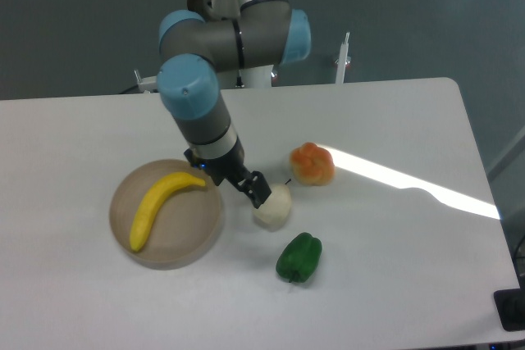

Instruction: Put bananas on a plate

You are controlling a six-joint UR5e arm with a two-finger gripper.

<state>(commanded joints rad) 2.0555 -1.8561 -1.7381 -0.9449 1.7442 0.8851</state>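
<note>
Banana [162,206] lying on plate [168,215]; we're hovering pincer [260,191] w/ jaws open, touching pale fruit [273,207], risking knocking it across worktop [385,284] when lifting

Yellow banana [160,205], tan plate [190,239]

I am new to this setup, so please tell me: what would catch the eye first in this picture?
The bright yellow banana lies across the tan plate at the left of the table. The grey and blue arm reaches down beside the plate, its tool close to a pale round fruit. A green pepper lies nearer the front.
</note>
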